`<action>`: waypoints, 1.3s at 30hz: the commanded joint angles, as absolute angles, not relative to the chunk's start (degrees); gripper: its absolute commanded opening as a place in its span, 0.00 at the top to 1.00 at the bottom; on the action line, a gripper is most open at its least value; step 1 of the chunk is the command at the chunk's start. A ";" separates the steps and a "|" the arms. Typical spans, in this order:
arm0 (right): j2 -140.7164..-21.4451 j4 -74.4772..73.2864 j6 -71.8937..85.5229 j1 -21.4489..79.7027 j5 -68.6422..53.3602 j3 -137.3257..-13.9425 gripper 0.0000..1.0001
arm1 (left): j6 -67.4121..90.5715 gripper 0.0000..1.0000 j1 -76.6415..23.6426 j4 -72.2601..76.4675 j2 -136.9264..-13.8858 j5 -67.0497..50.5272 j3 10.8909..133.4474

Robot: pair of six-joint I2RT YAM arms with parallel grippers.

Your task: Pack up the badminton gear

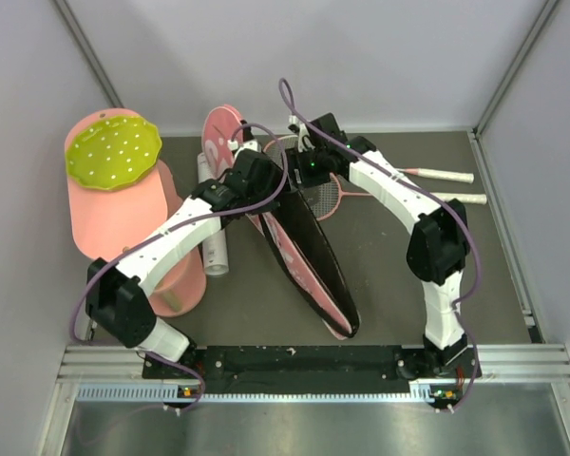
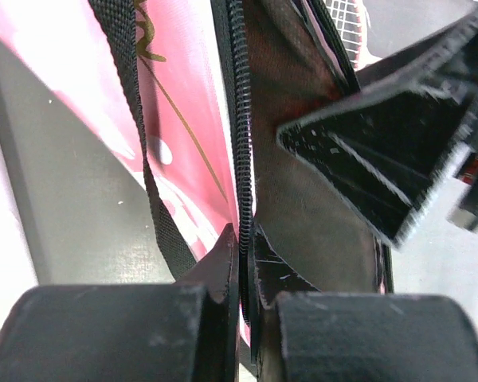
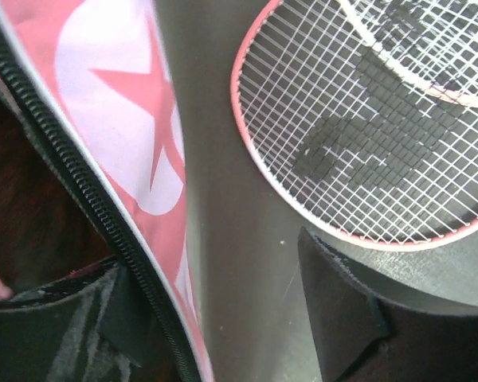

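The pink racket-shaped bag (image 1: pixel 291 253) is held up open above the table, its dark inside (image 2: pixel 303 191) facing up. My left gripper (image 1: pixel 255 183) is shut on the bag's zipper edge (image 2: pixel 240 159) near the middle of its length. My right gripper (image 1: pixel 306 169) hangs open just beside it. One of its fingers (image 3: pixel 72 334) is at the bag's zipper rim (image 3: pixel 88 191) and the other finger (image 3: pixel 366 318) is over bare table. Two pink-framed rackets (image 1: pixel 329 198) lie to the right, one strung head (image 3: pixel 366 119) just beyond my right fingers. The white tube (image 1: pixel 215 249) lies left of the bag.
A big pink cylinder (image 1: pixel 123 223) with a yellow-green dotted disc (image 1: pixel 112 152) fills the left side. A pink round piece (image 1: pixel 222 127) stands at the back. The rackets' white handles (image 1: pixel 445 176) reach toward the right wall. Grey walls close in the table.
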State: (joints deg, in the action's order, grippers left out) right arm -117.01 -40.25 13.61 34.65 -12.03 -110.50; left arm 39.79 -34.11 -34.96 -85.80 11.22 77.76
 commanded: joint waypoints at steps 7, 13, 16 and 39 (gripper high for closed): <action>-97.23 -39.82 5.37 33.49 -19.60 -112.50 0.18 | 37.18 1.00 -32.61 -32.61 -88.06 11.60 79.37; -93.00 -29.21 4.05 22.08 -13.87 -103.12 0.18 | 37.88 1.00 -32.61 -32.69 -89.12 9.41 79.80; -92.10 -16.71 -4.45 16.45 -21.26 -90.72 0.17 | 38.14 1.00 -32.61 -32.70 -89.38 7.30 79.72; -122.78 -46.41 -40.78 9.05 -23.47 -105.56 0.37 | 39.38 1.00 -32.61 -30.59 -89.12 3.43 75.76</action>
